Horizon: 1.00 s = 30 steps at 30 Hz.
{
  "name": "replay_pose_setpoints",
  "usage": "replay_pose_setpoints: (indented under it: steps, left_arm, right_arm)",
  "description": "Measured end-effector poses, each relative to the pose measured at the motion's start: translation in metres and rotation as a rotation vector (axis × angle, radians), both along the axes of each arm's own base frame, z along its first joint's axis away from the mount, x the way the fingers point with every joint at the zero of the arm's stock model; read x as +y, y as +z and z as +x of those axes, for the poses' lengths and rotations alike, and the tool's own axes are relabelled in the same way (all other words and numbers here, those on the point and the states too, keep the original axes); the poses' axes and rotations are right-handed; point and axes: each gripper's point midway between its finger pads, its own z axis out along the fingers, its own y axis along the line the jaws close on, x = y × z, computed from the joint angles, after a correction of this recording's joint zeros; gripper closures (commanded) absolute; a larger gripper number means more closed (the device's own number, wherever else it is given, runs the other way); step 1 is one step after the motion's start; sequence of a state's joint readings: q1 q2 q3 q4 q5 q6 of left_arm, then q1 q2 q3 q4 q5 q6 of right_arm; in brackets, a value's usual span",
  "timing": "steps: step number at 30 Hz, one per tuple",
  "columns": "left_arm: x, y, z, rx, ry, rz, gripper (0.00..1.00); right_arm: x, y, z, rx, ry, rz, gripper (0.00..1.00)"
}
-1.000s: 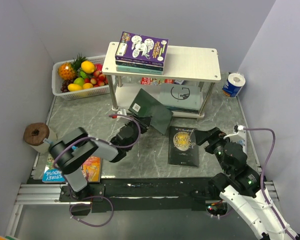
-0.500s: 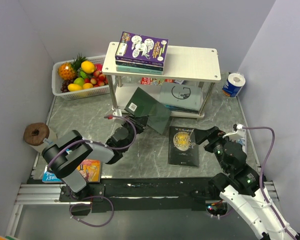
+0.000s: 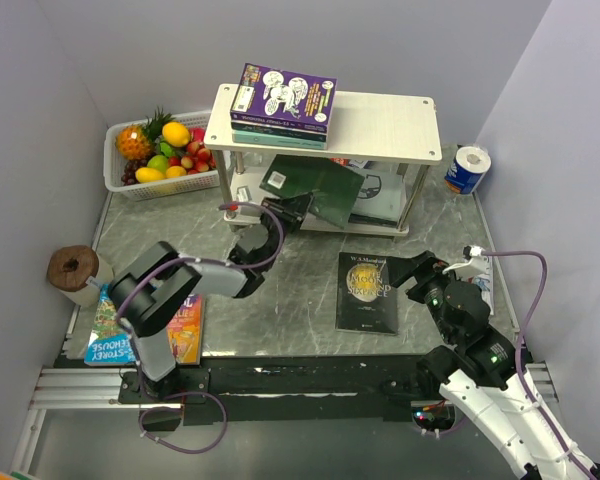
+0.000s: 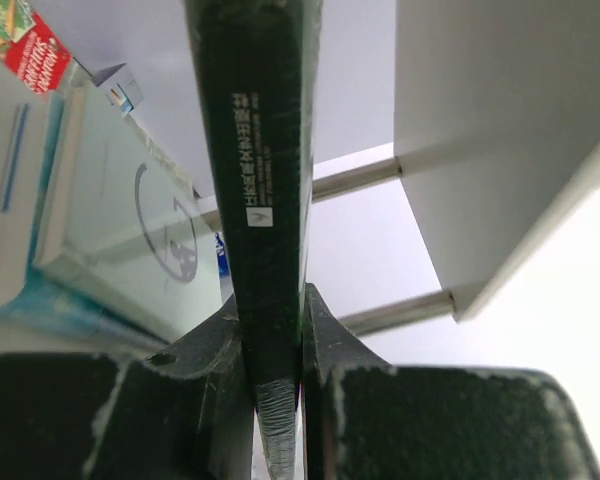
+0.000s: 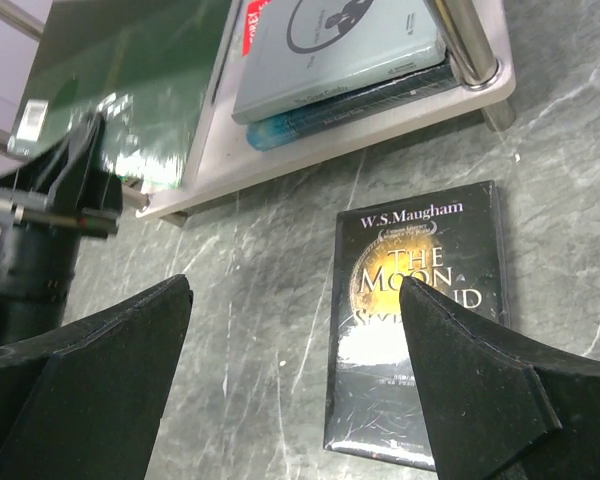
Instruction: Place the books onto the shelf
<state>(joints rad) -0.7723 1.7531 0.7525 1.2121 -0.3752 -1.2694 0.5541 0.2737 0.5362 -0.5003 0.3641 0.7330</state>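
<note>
While pinched edge-on between the closed jaws of the left gripper (image 4: 272, 320), the dark green book (image 3: 315, 185) is held tilted into the lower tier of the shelf (image 3: 380, 120). Its spine print is shown only by the left wrist view. Further right, "W.S.Maugham" is read on the black book (image 5: 415, 320), laid flat on the counter (image 3: 280, 300) just ahead of the spread right gripper (image 5: 295, 290).
</note>
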Motion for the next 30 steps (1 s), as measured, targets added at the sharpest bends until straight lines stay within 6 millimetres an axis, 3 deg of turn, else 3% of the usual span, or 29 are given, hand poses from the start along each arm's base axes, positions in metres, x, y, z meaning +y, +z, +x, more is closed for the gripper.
replay_pose_setpoints:
  steps: [3, 11, 16, 22, 28, 30]
  left_arm:
    - [-0.013, -0.003, 0.019, 0.005, -0.012, -0.032, 0.99]
    - [-0.040, -0.039, 0.068, 0.048, -0.020, -0.036, 0.99]
    - [-0.052, -0.036, 0.094, 0.029, -0.031, -0.067, 0.99]
    - [-0.059, -0.027, 0.100, 0.013, -0.064, -0.120, 0.95]
    - [-0.070, -0.048, 0.094, 0.055, -0.112, -0.122, 0.84]
    - [-0.074, -0.056, 0.092, 0.071, -0.129, -0.116, 0.73]
  right_arm:
    - [-0.001, 0.000, 0.001, -0.001, -0.005, -0.004, 0.08]
    - [-0.001, -0.001, 0.003, 0.003, -0.005, -0.024, 0.08]
    - [0.000, -0.001, 0.005, 0.001, -0.005, -0.030, 0.08]
    - [0.002, -0.004, 0.008, 0.018, -0.002, -0.044, 0.07]
    - [0.003, 0.004, 0.010, 0.015, 0.002, -0.054, 0.07]
    - [0.003, 0.008, 0.010, 0.005, 0.003, -0.051, 0.07]
